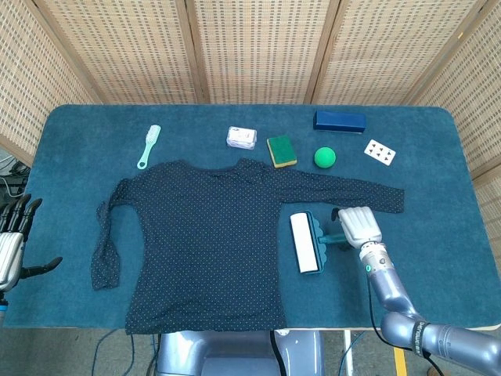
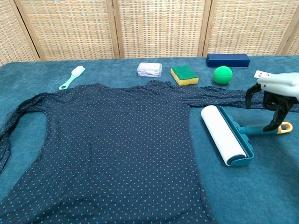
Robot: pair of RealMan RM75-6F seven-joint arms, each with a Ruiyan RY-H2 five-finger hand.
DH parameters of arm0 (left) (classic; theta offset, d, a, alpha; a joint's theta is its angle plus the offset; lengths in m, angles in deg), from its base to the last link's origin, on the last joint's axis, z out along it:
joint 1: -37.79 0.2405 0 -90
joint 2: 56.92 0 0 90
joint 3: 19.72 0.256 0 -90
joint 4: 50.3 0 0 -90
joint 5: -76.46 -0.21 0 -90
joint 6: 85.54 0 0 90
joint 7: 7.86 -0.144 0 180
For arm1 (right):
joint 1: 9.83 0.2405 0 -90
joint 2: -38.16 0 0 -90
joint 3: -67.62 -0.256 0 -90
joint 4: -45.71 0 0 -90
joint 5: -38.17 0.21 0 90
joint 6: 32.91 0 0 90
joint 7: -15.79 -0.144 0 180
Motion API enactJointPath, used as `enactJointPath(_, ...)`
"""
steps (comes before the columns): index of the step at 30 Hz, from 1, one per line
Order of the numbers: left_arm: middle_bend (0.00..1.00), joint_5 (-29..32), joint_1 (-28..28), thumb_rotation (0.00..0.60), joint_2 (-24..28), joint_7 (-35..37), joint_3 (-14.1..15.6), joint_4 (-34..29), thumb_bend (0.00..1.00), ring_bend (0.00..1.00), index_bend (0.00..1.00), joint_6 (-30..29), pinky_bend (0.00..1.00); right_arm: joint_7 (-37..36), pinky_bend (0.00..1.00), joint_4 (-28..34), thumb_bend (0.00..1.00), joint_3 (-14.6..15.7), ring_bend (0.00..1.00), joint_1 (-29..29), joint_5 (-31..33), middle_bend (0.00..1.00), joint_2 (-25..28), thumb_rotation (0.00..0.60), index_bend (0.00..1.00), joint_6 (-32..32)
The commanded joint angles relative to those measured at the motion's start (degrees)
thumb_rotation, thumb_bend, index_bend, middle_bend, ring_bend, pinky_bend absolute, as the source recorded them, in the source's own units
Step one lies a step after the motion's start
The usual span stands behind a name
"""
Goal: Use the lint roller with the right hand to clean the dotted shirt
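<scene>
One roller (image 1: 308,242), white drum, teal frame, lay on the tabletop (image 1: 438,164) just right of the shirt (image 1: 205,240) hem, below the right sleeve; no brand legible on it. One shirt, spread flat, dark with pale dots. Right hand (image 1: 358,225) sat over the roller handle, fingers (image 2: 272,122) curled down and apart around it; one fingertip touched near the yellow end, grip not closed. Left hand (image 1: 11,249) at the left edge of the tabletop, fingers spread, holding nothing.

Back row, one each: brush (image 1: 148,146), white packet (image 1: 241,138), sponge (image 1: 281,151), green ball (image 1: 325,157), blue box (image 1: 340,121), playing card (image 1: 380,152). No writing was readable.
</scene>
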State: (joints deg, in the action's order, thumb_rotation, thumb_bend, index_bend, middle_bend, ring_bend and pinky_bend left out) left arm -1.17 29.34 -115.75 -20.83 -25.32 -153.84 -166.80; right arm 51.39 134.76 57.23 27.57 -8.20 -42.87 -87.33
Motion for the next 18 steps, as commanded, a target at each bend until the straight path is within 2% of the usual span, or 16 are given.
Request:
enactJointPath(1,0.00,-0.11,0.00,0.600,0.03,0.03,0.08,-0.13,0.00,0.00,0.00,-0.06,0.00,-0.14,1.00,-1.53,0.31,0.80,1.00,0.22,-1.06,1.00,-1.50,0.600,0.44,-1.16)
enactJointPath(7,0.00,-0.19,-0.11,0.600,-0.02,-0.18,0.16,-0.25,0.00,0.00,0.00,-0.10,0.00,0.45,1.00,-5.40,0.37,2.35,1.00,0.74,-2.18,1.00,-4.25,0.600,0.44,-1.63)
enactJointPath(18,0.00,0.08,-0.25,0.600,0.05,0.00,0.14,-0.21,0.00,0.00,0.00,0.01,0.00,1.00,1.00,-6.88,0.38,3.50,1.00,1.31,-1.14,1.00,-5.75,0.600,0.44,-0.74)
